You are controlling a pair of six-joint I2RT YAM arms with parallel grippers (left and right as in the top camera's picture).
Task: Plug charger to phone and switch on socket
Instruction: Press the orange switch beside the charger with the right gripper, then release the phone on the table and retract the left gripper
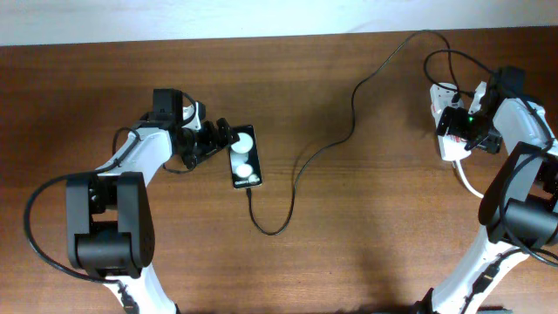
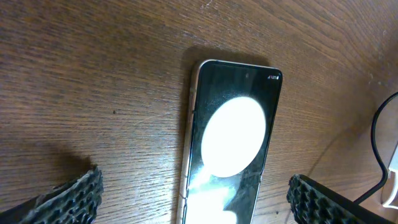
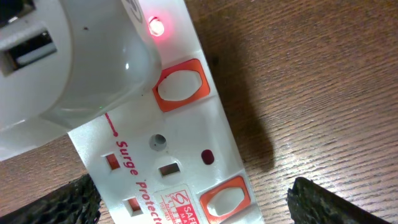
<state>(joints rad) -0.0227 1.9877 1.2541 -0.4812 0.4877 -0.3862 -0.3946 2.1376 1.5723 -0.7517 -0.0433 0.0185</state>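
The black phone [image 1: 245,157] lies face up on the wooden table, its screen showing two white round glares. Just left of it my left gripper [image 1: 220,142] stands open. In the left wrist view the phone [image 2: 230,143] lies between the spread fingertips [image 2: 68,199], untouched. The thin black charger cable [image 1: 296,166] runs from the phone's near end, loops, and climbs toward the white socket [image 1: 446,131] at the far right. My right gripper [image 3: 199,208] hangs open over the socket [image 3: 155,155]. A red lamp [image 3: 156,27] glows beside its orange-framed switch [image 3: 181,84].
A white adapter [image 3: 62,62] with a USB slot sits in the strip's upper outlet. A second switch [image 3: 224,199] lies near my fingers. The thick white cord [image 1: 466,183] trails from the strip toward the right arm's base. The wall edge runs along the back.
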